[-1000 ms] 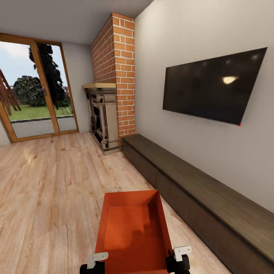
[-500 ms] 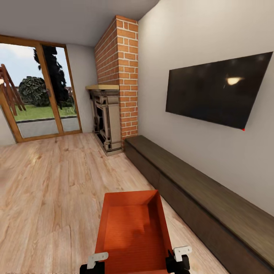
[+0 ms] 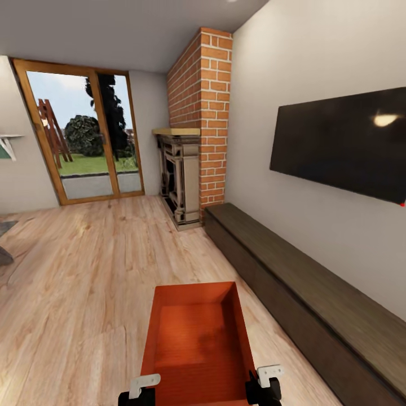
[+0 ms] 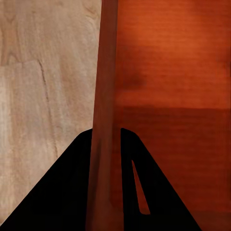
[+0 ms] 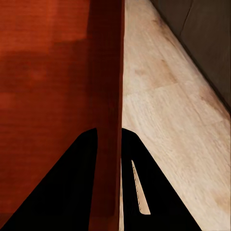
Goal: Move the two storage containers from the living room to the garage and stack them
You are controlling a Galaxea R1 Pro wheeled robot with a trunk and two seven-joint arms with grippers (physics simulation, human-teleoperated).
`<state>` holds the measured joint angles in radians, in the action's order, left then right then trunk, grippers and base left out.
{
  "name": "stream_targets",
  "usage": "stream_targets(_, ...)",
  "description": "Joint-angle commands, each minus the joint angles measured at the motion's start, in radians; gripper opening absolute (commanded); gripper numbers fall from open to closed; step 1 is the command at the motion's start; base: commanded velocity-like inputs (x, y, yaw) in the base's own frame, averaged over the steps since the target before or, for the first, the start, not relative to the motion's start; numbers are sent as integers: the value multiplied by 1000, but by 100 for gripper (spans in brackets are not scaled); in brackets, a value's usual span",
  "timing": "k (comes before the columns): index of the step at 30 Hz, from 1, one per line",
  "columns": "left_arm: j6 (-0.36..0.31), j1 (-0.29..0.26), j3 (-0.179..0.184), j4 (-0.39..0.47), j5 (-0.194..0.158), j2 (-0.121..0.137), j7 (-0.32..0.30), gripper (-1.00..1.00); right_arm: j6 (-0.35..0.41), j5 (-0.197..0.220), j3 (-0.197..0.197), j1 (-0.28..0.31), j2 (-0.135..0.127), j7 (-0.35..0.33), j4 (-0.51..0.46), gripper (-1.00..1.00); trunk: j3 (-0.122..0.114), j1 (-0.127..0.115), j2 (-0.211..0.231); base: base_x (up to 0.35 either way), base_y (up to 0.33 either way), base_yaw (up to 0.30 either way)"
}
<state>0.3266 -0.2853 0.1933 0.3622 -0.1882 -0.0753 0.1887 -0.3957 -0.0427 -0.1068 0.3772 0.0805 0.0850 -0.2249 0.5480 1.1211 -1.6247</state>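
The robot is carrying one orange-red rectangular open-top storage container in front of its trunk, above the light wood plank floor of the living room. The left end effector is clenched on the container's left side wall, one finger inside and one outside, and the right end effector is clenched on the right wall in the same way.

To carry it well, both grips should probably stay at equal height and spacing so the thin walls are neither pulled apart nor squeezed, and the box stays level. Turning the base smoothly should keep the load from swinging, and the long dark low wooden cabinet, close on the right, needs a margin.

Compared with a second ago, the whole view is swinging left: the red brick fireplace column and the black wall-mounted TV are sliding rightward in the picture, more of the wood-framed glass doors is showing, and a grey wall is appearing at the left edge. The container and both grips are sitting at the same place in the head view.
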Motion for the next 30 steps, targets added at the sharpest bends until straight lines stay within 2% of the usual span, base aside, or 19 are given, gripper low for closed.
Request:
stream_targets(1, 0, -2, 3, 3, 12, 0, 8, -100, -3, 7, 7, 0, -1, 14, 3, -100, -2, -4, 7, 0, 0, 263)
stream_targets(7, 0, -2, 3, 3, 12, 0, 8, -100, -3, 7, 7, 0, -1, 14, 3, -100, -21, -27, 49, 0, 0, 164)
stream_targets(30, 0, -2, 3, 3, 12, 0, 8, -100, -3, 7, 7, 0, -1, 14, 3, -100, -93, -115, 210, 0, 0, 5)
